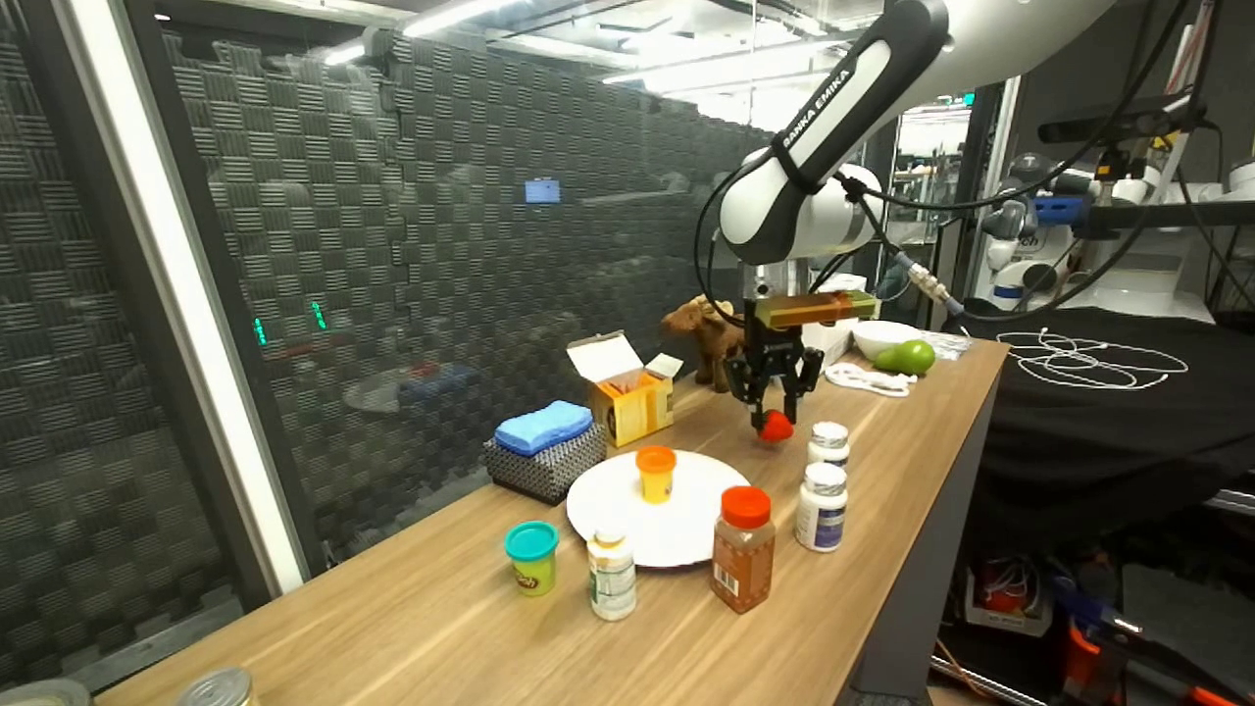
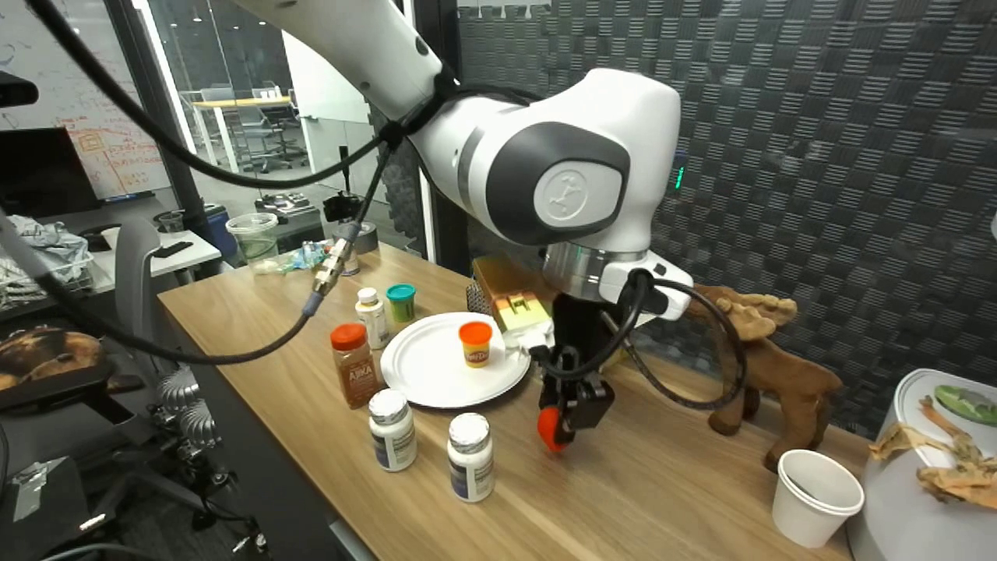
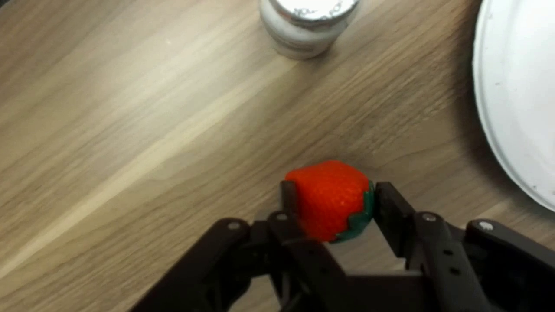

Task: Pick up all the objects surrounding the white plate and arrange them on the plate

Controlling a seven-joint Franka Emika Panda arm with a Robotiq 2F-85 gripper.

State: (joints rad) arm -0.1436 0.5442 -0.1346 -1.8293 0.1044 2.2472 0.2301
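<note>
Strawberry (image 3: pixel 330 201) pinched between both fingers of my gripper (image 1: pixel 775 410), near the white plate (image 2: pixel 420 362) but off it, two white bottles (image 2: pixel 471 467) standing nearby, orange-lidded tub (image 2: pixel 476 352) on the plate, farther out a red-capped brown bottle (image 1: pixel 742 559), slim white bottle (image 1: pixel 612 580), teal-lidded tub (image 1: pixel 532 563)
</note>
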